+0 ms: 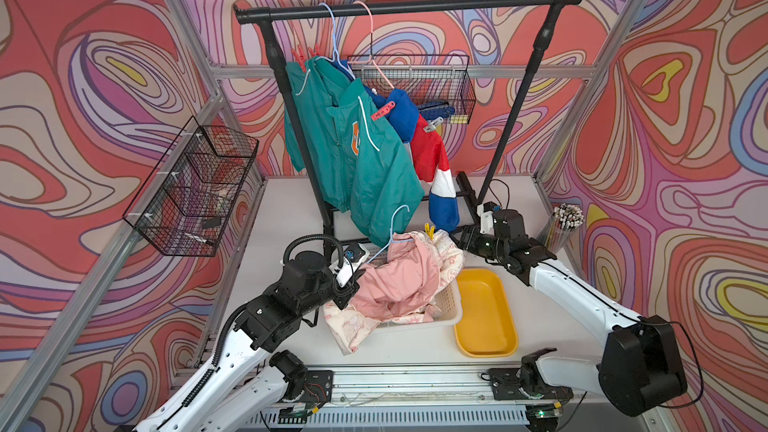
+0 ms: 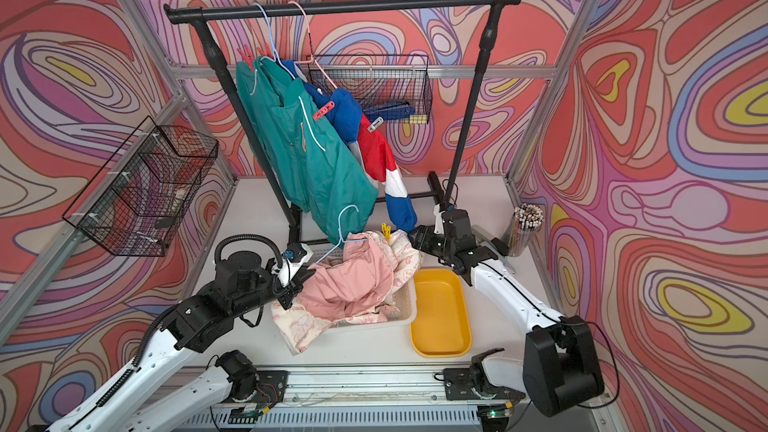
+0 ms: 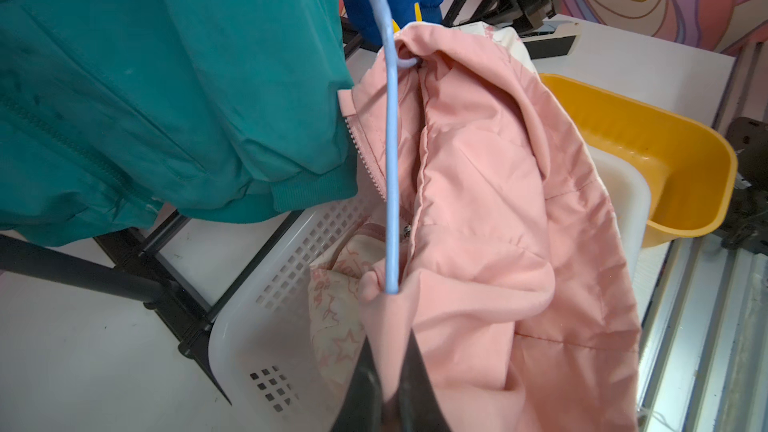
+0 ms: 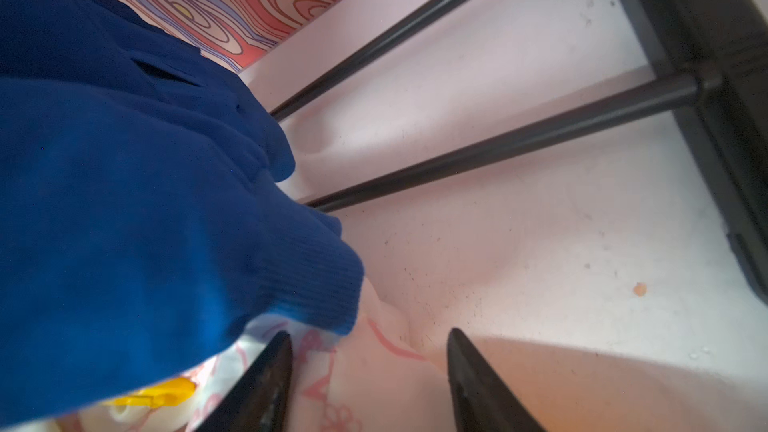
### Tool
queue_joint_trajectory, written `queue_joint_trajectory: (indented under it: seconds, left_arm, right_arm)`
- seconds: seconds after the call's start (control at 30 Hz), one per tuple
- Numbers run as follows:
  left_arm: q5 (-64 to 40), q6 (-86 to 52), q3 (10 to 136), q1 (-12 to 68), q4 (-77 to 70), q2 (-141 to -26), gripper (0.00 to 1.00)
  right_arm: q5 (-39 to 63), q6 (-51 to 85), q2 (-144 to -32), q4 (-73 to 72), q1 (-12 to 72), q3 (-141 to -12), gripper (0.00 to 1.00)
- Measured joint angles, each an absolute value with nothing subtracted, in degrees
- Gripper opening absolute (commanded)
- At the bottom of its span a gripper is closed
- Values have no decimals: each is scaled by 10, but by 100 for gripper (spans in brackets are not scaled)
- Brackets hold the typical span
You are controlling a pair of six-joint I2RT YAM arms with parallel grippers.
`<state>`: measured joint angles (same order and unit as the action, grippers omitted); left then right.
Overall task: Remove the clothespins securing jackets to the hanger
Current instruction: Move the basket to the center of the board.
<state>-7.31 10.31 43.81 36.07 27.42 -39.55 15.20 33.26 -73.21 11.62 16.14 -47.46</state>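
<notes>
Left pincer (image 3: 390, 338) clenched on pale pink cartoon-print jacket (image 3: 478, 201) draped over edge of white slotted plastic basket (image 3: 266, 284); right pincer (image 4: 369, 332), released, at its 1 o'clock beside yellow plastic clothespin (image 4: 162, 392), open white desk (image 4: 540, 243) beyond.

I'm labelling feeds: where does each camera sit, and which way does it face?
Top views: high in front, looking down at the garment rack; left arm and right arm show.
Left wrist: on the left arm, facing the pink jacket; shut left gripper shows.
Right wrist: on the right arm, facing blue sleeve and table; open right gripper shows.
Shared: pink jacket, in left wrist and top views.
</notes>
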Motion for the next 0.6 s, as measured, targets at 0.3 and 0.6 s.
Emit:
queue_joint_trajectory:
  seconds: [0.3,0.6]
  left_arm:
    - [-27,98,430,362,274,-320,0]
    - [-34,98,425,362,274,-291,0]
  right_arm:
    - [119,338,-722,128,128,-476,68]
    - [96,341,-751,134,193,-491,62]
